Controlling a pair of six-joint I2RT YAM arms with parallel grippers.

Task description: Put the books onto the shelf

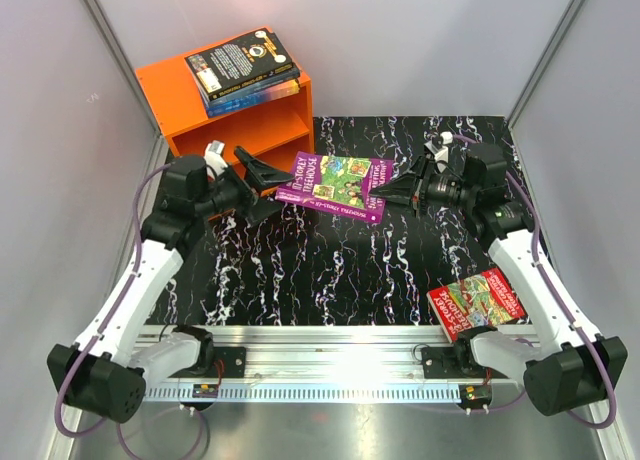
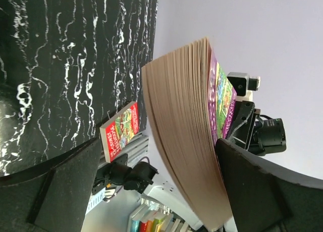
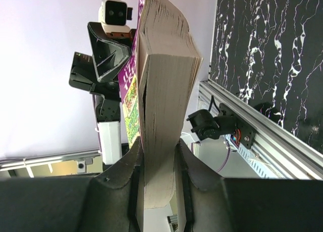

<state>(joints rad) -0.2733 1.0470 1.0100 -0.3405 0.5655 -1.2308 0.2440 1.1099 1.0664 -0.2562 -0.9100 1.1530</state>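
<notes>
Right gripper pinches purple book over far side of table; left gripper gapes open round other end. Close left squarely before right lets go

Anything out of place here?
Red book lies askew at the mat's near right corner, poking past its edge. Two books sit stacked on top of the shelf, not in a compartment.
</notes>
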